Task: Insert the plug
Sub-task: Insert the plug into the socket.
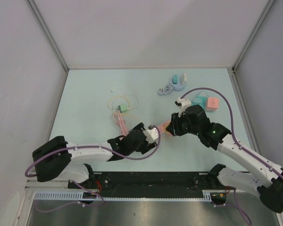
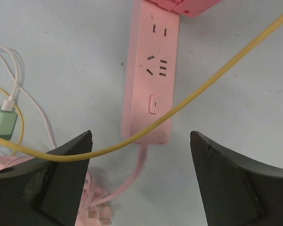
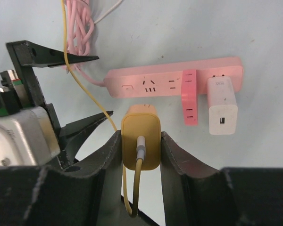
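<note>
Right gripper (image 3: 140, 135) is clamped on the yellow charger plug (image 3: 140, 127), a smooth plastic block with rounded corners. Its thin yellow cable (image 2: 203, 89) trails off. The pink power strip (image 3: 151, 84), a glossy flat bar, lies at 12 o'clock of the plug, just apart. Left gripper (image 2: 140, 139) hangs over the strip's cord end, jaws wide apart and empty.

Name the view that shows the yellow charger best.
Right wrist: the yellow charger sits in the middle, clamped in the right tool. Left wrist shows only its yellow cable; the top view barely shows it.
</note>
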Robot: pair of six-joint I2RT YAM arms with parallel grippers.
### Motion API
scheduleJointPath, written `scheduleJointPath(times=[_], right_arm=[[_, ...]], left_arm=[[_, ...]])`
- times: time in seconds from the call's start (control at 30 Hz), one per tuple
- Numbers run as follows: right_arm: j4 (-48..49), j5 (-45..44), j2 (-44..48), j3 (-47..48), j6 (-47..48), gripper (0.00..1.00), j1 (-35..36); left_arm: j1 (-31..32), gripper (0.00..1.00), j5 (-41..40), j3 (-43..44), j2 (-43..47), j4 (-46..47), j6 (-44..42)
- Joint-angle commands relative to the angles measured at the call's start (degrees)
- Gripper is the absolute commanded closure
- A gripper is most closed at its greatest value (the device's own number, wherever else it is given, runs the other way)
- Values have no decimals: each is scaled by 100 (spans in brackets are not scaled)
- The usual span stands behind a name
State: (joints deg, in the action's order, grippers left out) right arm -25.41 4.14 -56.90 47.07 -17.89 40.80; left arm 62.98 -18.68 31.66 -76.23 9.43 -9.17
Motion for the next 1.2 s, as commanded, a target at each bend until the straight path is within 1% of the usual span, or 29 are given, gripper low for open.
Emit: scheduleJointPath(times=[0.0, 0.1, 0.2, 0.23, 0.37, 0.43, 0.47, 0.53, 0.6, 0.63, 0.7, 0.73, 0.83, 0.87, 0.93, 1.0, 1.03, 1.17], right_arm=[[370, -124, 188, -31, 110, 100, -45], [388, -80, 197, -57, 137, 100, -124], [423, 8, 206, -66, 137, 100, -221], [431, 16, 206, -84, 145, 100, -247], [493, 130, 180, -119, 154, 100, -335], [519, 122, 145, -128, 172, 100, -353], [563, 113, 127, -145, 189, 100, -353], [590, 104, 49, -154, 251, 100, -327], [642, 8, -31, -163, 347, 100, -283], [660, -36, -127, -163, 391, 100, -248], [730, -176, -224, -163, 496, 100, -169], [791, -255, -312, -163, 575, 100, -142], [897, -352, -531, -154, 743, 100, -133], [923, -361, -584, -154, 769, 100, -133], [994, -396, -786, -128, 874, 100, -142], [1003, -405, -936, -49, 945, 100, -142], [1020, -414, -1006, -14, 1015, 100, -142], [1090, -792, -1331, 118, 1191, 100, -125]], left_arm=[[39, 12, 110, 200, -252, 515, -471], [65, 12, 180, 209, -489, 621, -665], [92, 12, 145, 314, -779, 525, -744], [109, 14, 171, 384, -841, 490, -770], [136, 19, 110, 473, -1192, 498, -806], [136, 25, 66, 508, -1298, 533, -806], [136, 33, 57, 525, -1394, 525, -806], [136, 38, 66, 639, -1491, 428, -736], [136, 46, 153, 710, -1588, 367, -683], [136, 53, 171, 727, -1606, 349, -657], [127, 60, 232, 754, -1623, 323, -630], [92, 66, 285, 754, -1597, 305, -595], [-136, 72, 802, 833, -1501, 156, -428], [-233, 73, 970, 885, -1483, -27, -376], [-461, 76, 1462, 1078, -1500, -178, -217], [-637, 76, 1813, 1342, -1614, -424, -60], [-681, 76, 2137, 1430, -1658, -512, -24], [-884, 76, 2640, 1782, -1913, -889, 187]])
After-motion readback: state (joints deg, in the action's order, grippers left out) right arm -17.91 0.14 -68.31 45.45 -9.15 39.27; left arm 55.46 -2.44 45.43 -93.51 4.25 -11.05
